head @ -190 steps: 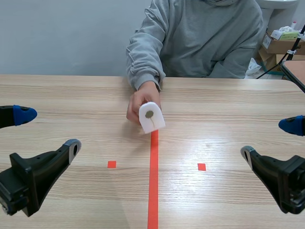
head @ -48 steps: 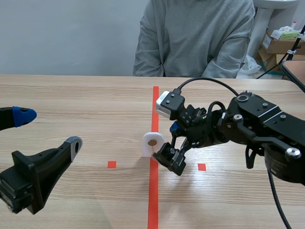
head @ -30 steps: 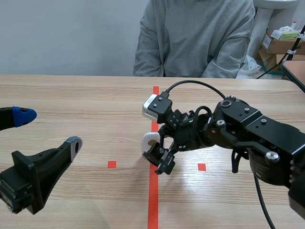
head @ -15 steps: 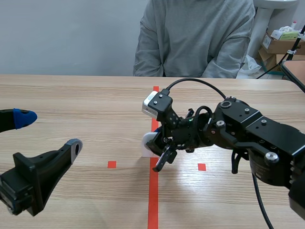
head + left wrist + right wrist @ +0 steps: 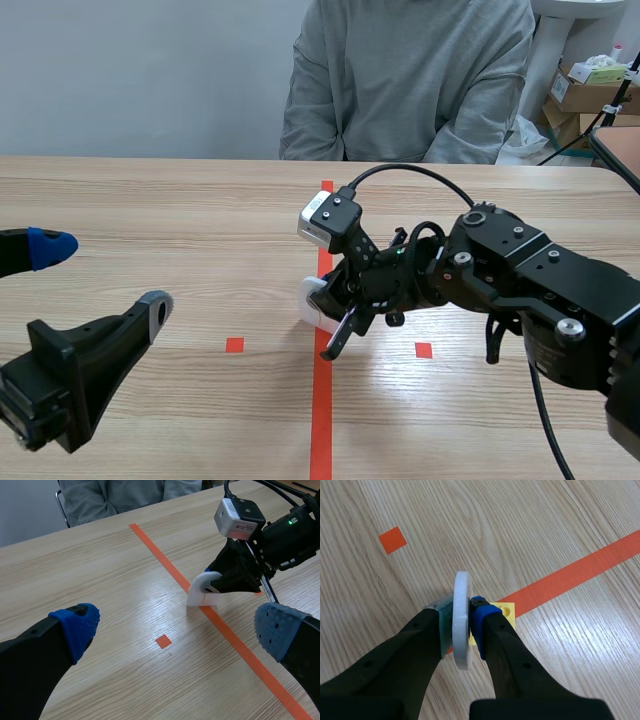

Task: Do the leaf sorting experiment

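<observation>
Both sides of my right gripper [image 5: 462, 617] clamp the white arch-shaped piece [image 5: 462, 587] by its flat faces. It stands upright at the orange tape line [image 5: 570, 575], long axis vertical, rounded end up (edge-on from my wrist). My left gripper [image 5: 175, 630] hangs wide open, holding nothing, well apart.

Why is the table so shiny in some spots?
Scene view: light glares pale off the table near the right gripper. Right wrist view: bright glints on the wood beside the tape line, near the gripped white piece. Left wrist view: softer sheen ahead of the left gripper.
</observation>
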Motion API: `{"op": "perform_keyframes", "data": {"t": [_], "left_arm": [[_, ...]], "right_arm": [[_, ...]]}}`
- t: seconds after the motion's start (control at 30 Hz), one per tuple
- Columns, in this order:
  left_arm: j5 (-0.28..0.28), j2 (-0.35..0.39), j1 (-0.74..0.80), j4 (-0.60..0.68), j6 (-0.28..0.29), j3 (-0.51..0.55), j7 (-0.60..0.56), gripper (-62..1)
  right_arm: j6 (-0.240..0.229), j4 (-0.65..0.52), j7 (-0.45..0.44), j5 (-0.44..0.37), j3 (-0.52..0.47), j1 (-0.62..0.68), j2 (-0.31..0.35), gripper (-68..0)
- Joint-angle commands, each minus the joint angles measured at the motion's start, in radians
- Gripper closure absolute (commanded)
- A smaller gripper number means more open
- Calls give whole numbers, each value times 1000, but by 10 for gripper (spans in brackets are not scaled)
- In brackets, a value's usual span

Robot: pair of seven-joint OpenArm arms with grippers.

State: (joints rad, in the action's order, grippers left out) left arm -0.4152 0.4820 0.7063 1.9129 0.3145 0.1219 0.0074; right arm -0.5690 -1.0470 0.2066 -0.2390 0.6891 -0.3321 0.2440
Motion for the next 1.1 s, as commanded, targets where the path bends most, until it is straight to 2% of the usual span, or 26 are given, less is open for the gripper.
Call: {"op": "perform_keyframes", "data": {"t": [0.0,0.17,0.4,0.63,0.77,0.9,1.07], "left_arm": [[-7,-5,5,11,2,3,-14,-623],[-7,-5,5,11,2,3,-14,-623],[-8,-5,5,11,2,3,-14,-623],[-10,-5,5,11,2,3,-13,-623],[-10,-5,5,11,2,3,-13,-623],[-10,-5,5,11,2,3,-13,-623],[-10,-5,5,11,2,3,-13,-623]], "right_arm": [[0,-19,-11,-7,-3,-11,5,-19],[0,-31,34,-7,-46,-2,5,-12],[23,-108,100,-51,-255,74,34,-13],[145,-135,148,-107,-553,135,63,-13],[214,-135,158,-108,-674,144,97,-13],[290,-124,152,-84,-750,150,141,-12],[319,-5,84,-73,-769,123,197,-12]]}}
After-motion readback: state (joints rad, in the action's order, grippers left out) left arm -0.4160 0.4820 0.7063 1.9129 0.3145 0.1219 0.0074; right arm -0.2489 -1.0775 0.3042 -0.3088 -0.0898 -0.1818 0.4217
